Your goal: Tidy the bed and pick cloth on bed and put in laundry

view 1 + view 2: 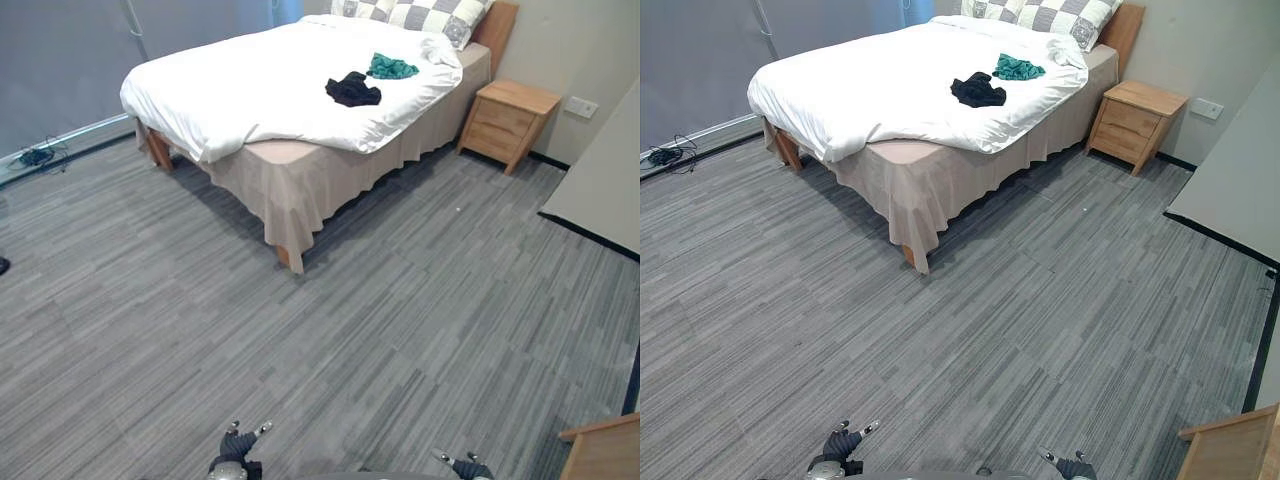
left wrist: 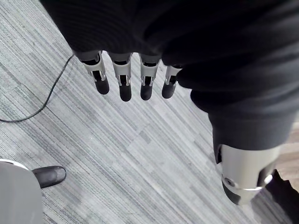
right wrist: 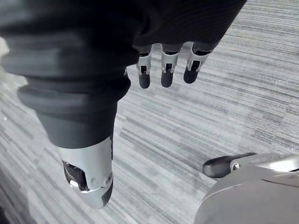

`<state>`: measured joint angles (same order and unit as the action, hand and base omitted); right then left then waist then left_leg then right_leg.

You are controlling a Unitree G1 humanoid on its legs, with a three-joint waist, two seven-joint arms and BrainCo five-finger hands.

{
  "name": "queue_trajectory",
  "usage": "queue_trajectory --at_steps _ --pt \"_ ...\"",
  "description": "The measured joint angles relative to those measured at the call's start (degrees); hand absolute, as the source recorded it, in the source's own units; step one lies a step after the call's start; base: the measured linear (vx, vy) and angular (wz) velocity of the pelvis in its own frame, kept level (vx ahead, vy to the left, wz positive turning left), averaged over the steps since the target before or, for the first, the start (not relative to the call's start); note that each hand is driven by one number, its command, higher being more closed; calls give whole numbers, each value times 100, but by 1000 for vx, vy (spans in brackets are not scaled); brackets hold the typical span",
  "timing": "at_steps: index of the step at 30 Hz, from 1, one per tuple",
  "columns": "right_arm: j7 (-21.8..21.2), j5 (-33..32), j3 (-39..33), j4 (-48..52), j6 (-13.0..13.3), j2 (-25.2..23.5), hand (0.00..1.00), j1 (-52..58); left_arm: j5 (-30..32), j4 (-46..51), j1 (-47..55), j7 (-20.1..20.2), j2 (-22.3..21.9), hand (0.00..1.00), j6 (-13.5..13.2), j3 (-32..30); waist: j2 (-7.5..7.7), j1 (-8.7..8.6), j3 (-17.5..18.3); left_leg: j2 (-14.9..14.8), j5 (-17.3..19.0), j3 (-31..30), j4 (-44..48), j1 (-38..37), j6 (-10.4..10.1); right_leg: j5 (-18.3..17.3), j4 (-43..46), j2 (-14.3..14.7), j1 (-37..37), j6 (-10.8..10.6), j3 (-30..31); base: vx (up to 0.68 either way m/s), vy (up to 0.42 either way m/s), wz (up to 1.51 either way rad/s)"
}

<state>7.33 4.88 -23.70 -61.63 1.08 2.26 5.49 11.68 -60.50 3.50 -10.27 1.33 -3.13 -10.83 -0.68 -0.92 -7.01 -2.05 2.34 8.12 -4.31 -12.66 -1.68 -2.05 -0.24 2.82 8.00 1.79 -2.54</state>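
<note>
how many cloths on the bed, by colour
black cloth: 1
green cloth: 1
total: 2

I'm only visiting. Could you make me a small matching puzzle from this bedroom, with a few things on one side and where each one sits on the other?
Things:
1. black cloth
2. green cloth
3. wooden nightstand
4. checked pillows

Places:
A. against the headboard
B. on the floor, beside the bed
C. on the white duvet, farther from the pillows
D. on the white duvet, nearer the pillows

Pairs: 1-C, 2-D, 3-B, 4-A.
</note>
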Motion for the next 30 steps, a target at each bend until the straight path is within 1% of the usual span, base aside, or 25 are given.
queue_trajectory --at_steps 8,12,17,26,30 --pt "1 -4 -2 0 -6 -12 0 -2 -30 0 1 22 -1 0 0 0 3 3 -2 -3 1 36 3 -42 -1 17 -17 6 71 -11 42 -35 -17 -2" --pt "9 -11 -5 0 -6 -13 0 -1 -124 0 6 21 -1 0 -1 -2 2 7 -2 -3 1 93 3 -20 -1 93 -115 10 77 -3 96 -47 -16 -7" --pt "23 -38 -96 0 -5 -22 0 4 -252 1 26 17 0 0 -2 -14 1 7 0 -4 1 98 3 -25 0 93 -114 11 83 -3 96 -39 -17 -1" --pt "39 -39 -128 7 -1 -26 0 3 -252 13 45 -16 1 0 -2 -142 -11 6 8 -7 1 145 -64 -1 0 93 -142 23 56 -3 136 -41 -19 -2" --pt "51 -37 -146 9 -2 -17 0 4 -254 16 58 -85 36 0 1 -339 -30 8 65 -8 24 167 -85 175 -29 89 -175 29 -112 -8 155 -1 -19 -3"
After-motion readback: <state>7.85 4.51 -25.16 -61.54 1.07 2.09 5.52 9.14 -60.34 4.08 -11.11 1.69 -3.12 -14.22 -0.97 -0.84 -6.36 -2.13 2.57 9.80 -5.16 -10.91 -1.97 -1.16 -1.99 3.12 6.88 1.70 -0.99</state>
